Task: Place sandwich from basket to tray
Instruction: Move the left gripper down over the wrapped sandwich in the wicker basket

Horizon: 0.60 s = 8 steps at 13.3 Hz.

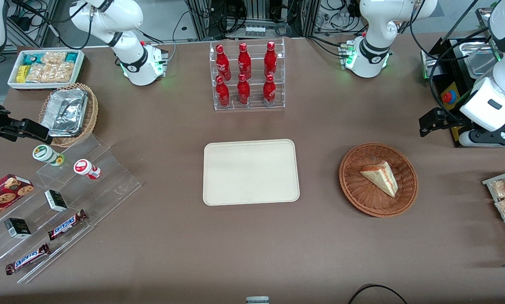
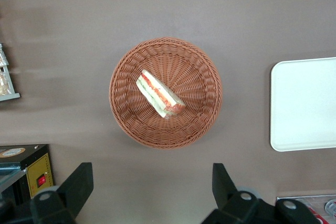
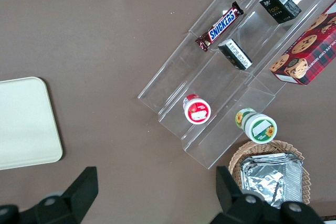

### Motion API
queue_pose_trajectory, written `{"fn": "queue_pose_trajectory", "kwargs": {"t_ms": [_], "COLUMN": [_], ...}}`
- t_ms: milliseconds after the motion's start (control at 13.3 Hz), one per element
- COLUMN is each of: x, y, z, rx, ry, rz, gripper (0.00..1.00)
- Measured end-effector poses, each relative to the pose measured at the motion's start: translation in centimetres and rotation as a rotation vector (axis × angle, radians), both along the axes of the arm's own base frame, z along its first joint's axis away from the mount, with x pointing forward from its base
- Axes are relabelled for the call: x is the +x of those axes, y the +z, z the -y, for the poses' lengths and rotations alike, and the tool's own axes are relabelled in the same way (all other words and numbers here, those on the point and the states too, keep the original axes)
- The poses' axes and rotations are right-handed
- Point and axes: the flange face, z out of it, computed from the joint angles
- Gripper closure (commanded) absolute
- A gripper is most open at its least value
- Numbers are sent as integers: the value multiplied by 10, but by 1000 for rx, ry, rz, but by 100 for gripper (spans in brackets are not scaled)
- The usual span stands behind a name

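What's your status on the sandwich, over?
Gripper open, high above the basket, holding nothing. Sandwich lying in basket, untouched. Tray bare beside basket; nothing between them.

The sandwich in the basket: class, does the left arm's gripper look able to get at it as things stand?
Probably yes. The gripper hangs open above the table beside the basket, and the sandwich lies uncovered in it with nothing over or against it.

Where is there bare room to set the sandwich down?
The tray is bare all over, and open tabletop lies between it and the basket holding the sandwich. Crowded: the clear steps toward the parked arm's end. The open gripper hangs above the basket.
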Motion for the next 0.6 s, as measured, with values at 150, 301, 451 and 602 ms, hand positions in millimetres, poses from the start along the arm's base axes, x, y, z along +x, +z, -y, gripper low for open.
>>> {"fn": "queue_pose_trajectory", "kwargs": {"t_ms": [150,301,451,602], "x": [0,3,12,27], "y": [0,-7,-30,-68], "z": [0,0,0,2], "rx": [0,2,10,14], "ry": [0,1,3,29], "rz": [-2,-13,-31,-39], "gripper": [0,0,0,0]}}
